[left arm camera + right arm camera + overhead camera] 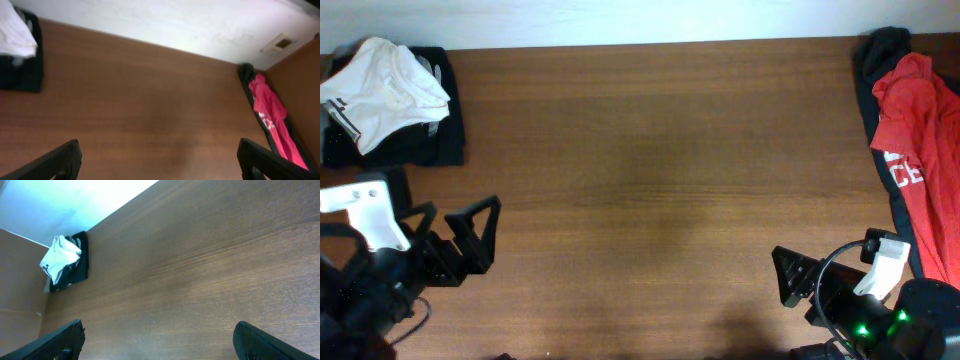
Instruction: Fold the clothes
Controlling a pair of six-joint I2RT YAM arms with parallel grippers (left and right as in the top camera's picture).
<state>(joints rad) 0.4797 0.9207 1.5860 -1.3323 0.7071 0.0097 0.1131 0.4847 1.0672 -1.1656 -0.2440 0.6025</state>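
**Left claw [478, 236] and right claw [783, 279] spread wide, nothing held**

Overhead: I hang both claws over the near edge of the brown wood-grain table [660, 150]. The white T-shirt [382, 85] lies crumpled on a folded black garment [400, 150] at the far left corner, apart from my left claw. A red garment [920, 150] lies over a dark garment [880, 50] at the right edge. It has white letters that I cannot read whole.

Left wrist: my fingers [55, 162] stand far apart above the wood. Beyond the table is a white wall [175, 25] with a small pale plate [282, 43].

Right wrist: my fingers are parted here too, and the T-shirt sits far off at the table's corner.
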